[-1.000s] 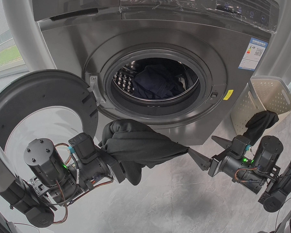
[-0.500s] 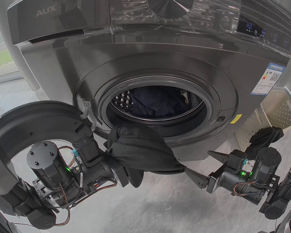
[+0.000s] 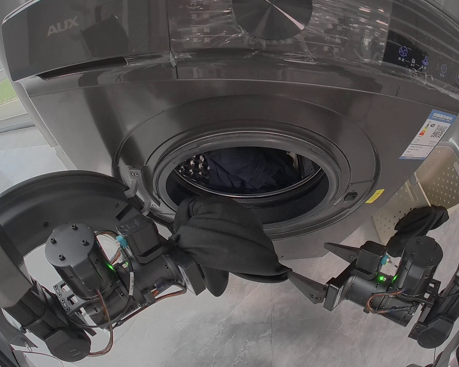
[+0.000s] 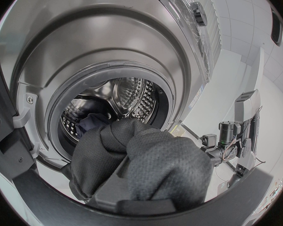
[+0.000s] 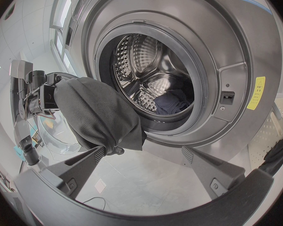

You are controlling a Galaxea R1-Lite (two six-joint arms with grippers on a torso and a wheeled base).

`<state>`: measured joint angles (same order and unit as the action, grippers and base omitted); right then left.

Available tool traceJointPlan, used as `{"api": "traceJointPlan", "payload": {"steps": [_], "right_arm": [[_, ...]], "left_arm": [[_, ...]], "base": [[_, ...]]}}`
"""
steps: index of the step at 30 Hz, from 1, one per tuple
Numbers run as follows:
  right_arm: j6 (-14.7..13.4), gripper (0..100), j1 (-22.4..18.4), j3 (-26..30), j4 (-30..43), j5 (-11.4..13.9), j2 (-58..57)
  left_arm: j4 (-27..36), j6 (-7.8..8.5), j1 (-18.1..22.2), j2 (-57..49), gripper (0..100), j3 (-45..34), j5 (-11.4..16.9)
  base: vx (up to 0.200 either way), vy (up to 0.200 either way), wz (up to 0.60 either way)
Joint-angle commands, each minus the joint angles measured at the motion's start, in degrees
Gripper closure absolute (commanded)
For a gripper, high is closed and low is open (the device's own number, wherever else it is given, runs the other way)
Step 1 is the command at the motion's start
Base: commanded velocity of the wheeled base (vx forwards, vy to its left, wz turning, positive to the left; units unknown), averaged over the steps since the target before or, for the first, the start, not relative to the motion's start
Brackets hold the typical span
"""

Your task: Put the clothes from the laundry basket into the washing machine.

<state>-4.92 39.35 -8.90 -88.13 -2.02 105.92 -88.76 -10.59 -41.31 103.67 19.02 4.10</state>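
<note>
Left claw (image 4: 122, 176) was clenched on a black garment (image 3: 224, 235), which bulged out over its fingers just in front of the lower rim of the drum opening (image 3: 245, 179). The right claw (image 3: 311, 262) was spread wide, one fingertip touching the garment's trailing end and the other apart from it, so it gripped nothing. Both hung above the floor (image 3: 239, 327), close to the front of the washing machine (image 3: 270, 93).

Inside the drum lay a dark blue garment (image 3: 250, 166), so by my reading at least one piece was already loaded. The black one was at the mouth but not yet inside. Beyond the right claw, another dark cloth (image 3: 418, 220) hung over the rim of the laundry basket (image 3: 443, 179), which stood on the floor by the machine's right side; that piece remained to be carried. What else the basket held I could not tell.

The round door (image 3: 46, 205) stood swung open to the left. The floor was pale grey tile, and a window (image 3: 0, 93) showed at the room's left edge.
</note>
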Motion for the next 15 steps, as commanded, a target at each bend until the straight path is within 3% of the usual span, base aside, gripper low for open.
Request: {"api": "traceJointPlan", "payload": {"steps": [1,3,5,7,15], "right_arm": [[0.0,0,0.2,0.02,-0.03,0.0,0.07],[-0.17,0,1.17,-0.07,-0.03,-0.17,-0.1],[-0.44,0,1.17,0.29,-0.03,-0.17,0.16],[-0.35,0,1.17,0.81,-0.12,-0.09,0.16],[0.0,0,1.17,2.83,-0.03,0.0,-0.46]], "left_arm": [[-0.01,-0.04,0.01,0.57,100,0.41,-0.05],[0.08,0.4,0.09,5.49,100,6.21,-4.01],[0.08,1.54,-0.26,8.66,100,9.46,-5.59],[0.08,2.24,-0.96,10.68,100,12.71,-5.59],[0.61,2.51,-0.26,20.96,100,26.42,-6.29]], "base": [[0.0,0.0,0.0],[0.0,0.0,0.0],[0.0,0.0,0.0],[0.0,0.0,0.0],[0.0,0.0,0.0]]}}
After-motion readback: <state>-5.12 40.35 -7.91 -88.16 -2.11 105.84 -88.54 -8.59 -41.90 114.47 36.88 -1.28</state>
